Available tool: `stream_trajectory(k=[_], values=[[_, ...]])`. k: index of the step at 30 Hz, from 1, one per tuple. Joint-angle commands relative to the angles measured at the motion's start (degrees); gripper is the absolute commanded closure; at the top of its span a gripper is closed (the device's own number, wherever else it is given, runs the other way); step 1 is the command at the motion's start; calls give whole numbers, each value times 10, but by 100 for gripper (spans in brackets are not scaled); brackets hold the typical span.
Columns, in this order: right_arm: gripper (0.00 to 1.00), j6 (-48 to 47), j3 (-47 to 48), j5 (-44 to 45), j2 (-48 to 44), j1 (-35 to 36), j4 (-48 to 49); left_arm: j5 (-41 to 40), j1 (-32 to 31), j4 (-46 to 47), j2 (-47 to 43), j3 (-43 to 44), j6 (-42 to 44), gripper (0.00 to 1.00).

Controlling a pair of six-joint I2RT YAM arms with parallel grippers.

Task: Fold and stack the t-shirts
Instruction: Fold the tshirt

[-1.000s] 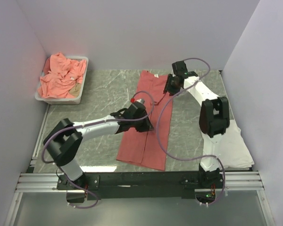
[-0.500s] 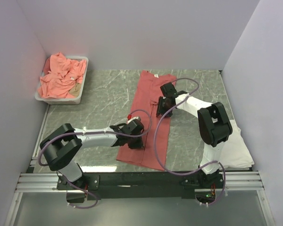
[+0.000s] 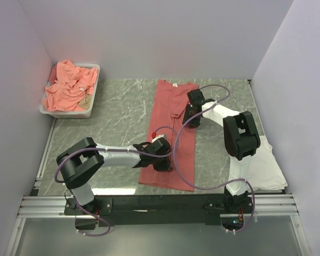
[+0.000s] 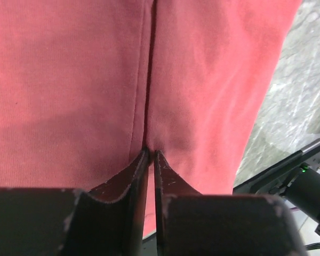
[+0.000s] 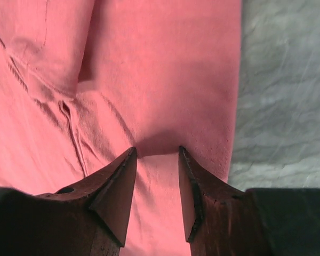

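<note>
A coral-red t-shirt (image 3: pixel 173 133), folded into a long strip, lies down the middle of the marble table. My left gripper (image 3: pixel 164 161) is low on its near part. In the left wrist view, the left gripper (image 4: pixel 151 152) has its jaws nearly together, pinching the shirt (image 4: pixel 202 80) at the centre crease. My right gripper (image 3: pixel 191 116) rests on the shirt's far right part. In the right wrist view, the right gripper (image 5: pixel 157 149) stands open, tips pressed into the shirt (image 5: pixel 165 64) near its right edge. A white folded garment (image 3: pixel 269 162) lies at the right, partly under the right arm.
A white tray (image 3: pixel 68 112) at the back left holds a heap of salmon-pink t-shirts (image 3: pixel 69 88). Purple cables loop over the red shirt. Walls close in on the left, back and right. The black mounting rail (image 3: pixel 160 205) runs along the near edge.
My left gripper came down onto the shirt toward the near edge and its jaws narrowed. My right gripper came from the back right down onto the shirt. The near hem shifted slightly right.
</note>
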Motion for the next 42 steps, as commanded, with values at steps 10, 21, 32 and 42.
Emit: stream_trajectory(k=[10,21,32,42], values=[[56,-5,-14,-10,-62,-6,10,-3,0,0,-63,19,30,72],[54,81,-282,-53,-326,28,54,-37,56,-117,-314,-146,26,55],[53,178,-547,-123,-560,98,25,-18,74,-183,-392,-222,11,52],[52,197,-600,-152,-666,108,-67,1,76,-151,-352,-240,17,55]])
